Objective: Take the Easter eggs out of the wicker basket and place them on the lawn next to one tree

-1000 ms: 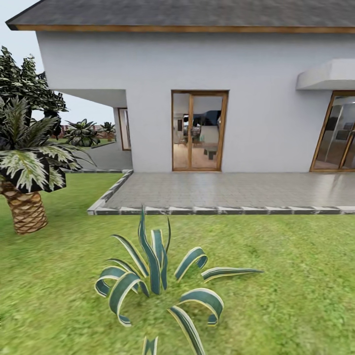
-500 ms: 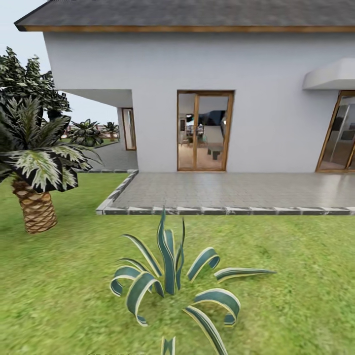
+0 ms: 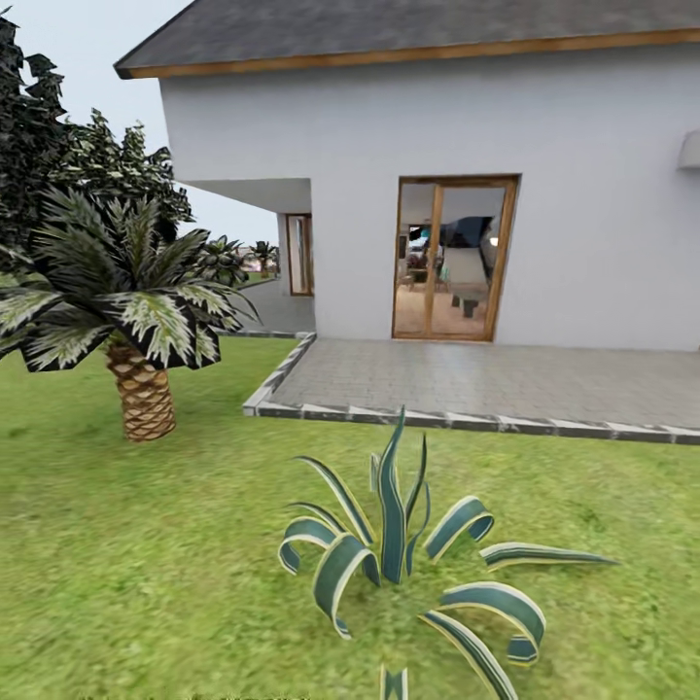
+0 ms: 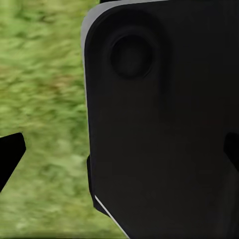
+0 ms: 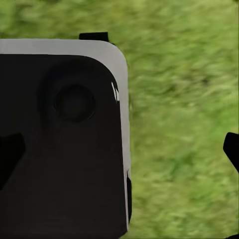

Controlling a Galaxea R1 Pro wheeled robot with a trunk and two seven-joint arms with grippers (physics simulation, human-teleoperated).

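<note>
Mottled grass lawn [image 3: 117,544], glossy paved patio [image 3: 486,384]

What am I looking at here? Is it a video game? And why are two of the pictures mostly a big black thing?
It looks like a game because it is a computer-made world. A wheeled robot with two arms is rolling through a garden, steered by a person.

The big picture comes from a camera on the robot's head. It sees the lawn, a spiky striped plant, a short palm, a grey patio and a white house with a glass door.

The two small pictures come from cameras on the robot's wrists, pointing down. The big black thing in each seems to be part of the robot's own body, with grass beneath. The dark tips at the picture edges look like gripper fingers, spread apart and holding nothing.

No basket or eggs are in sight yet.
</note>
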